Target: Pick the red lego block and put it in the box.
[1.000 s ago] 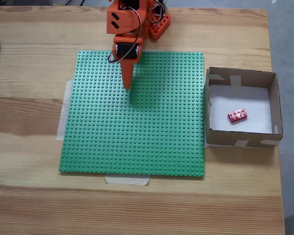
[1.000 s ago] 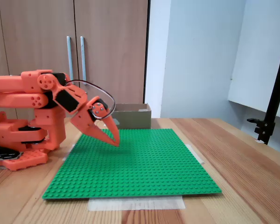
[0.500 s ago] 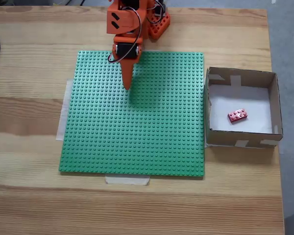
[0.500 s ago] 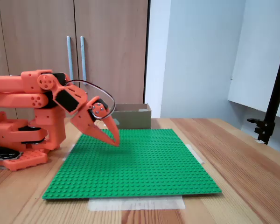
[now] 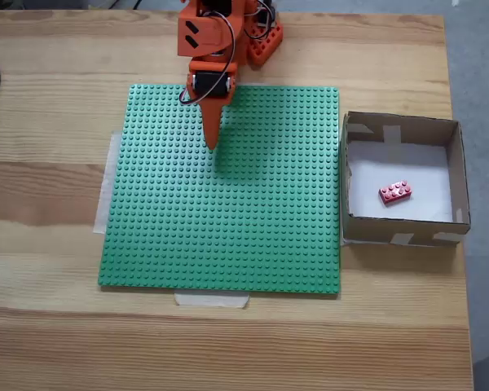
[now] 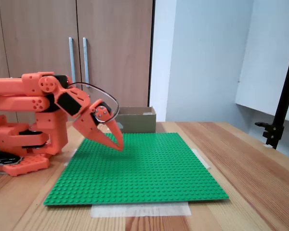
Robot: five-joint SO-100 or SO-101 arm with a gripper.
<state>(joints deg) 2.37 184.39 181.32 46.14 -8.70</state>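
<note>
Nothing moved since half a second back. Pincer (image 5: 213, 143) closed and empty, tips low over green baseplate (image 5: 228, 212), arm folded near base. Red brick (image 5: 395, 191) lying inside box (image 5: 345, 183) on worktop (image 5: 49, 204). Judged complete; best held parked, clear of box.

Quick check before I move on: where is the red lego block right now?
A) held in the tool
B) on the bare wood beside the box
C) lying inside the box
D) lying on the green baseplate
C: in a fixed view from above, the red lego block lies on the white floor of the box, while the tool hangs over the green baseplate, holding nothing.
</note>
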